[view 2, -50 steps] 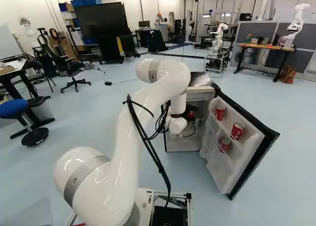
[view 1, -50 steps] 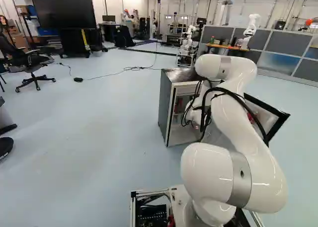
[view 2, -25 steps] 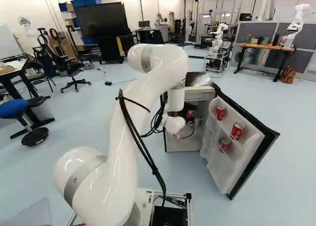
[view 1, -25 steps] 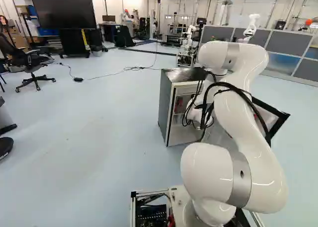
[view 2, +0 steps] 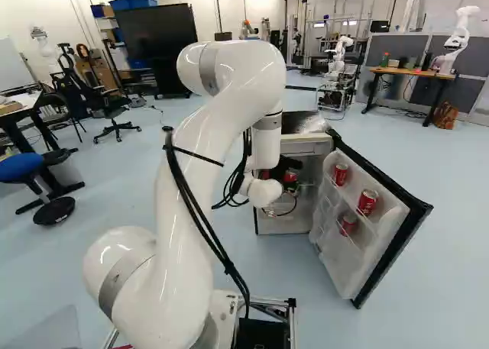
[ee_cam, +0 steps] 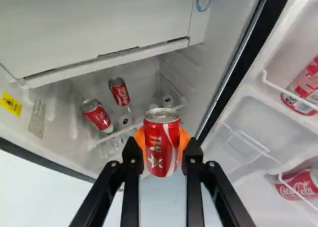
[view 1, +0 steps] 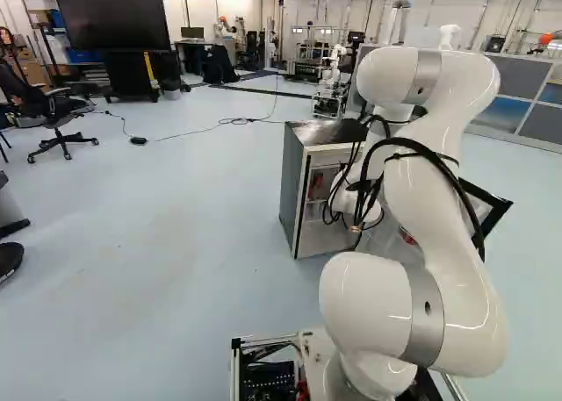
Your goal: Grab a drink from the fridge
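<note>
White arm (view 2: pixel 183 242) rises from the base joint (view 1: pixel 373 375), bends over at top; wrist (view 2: pixel 261 191) lower. End effector (view 2: pixel 290 178) gripping: fingers (ee_cam: pixel 131 175) parted, orange pads (ee_cam: pixel 184 141) opposed.

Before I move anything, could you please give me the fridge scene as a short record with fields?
fridge: open, ahead of the arm
fridge door: swung wide, at the right of the right base view
end effector: closed, with an orange pad on each side of the held can
held can: red, with a silver top
inside shelf: two more red cans, behind its front edge
door racks: three red cans
</note>
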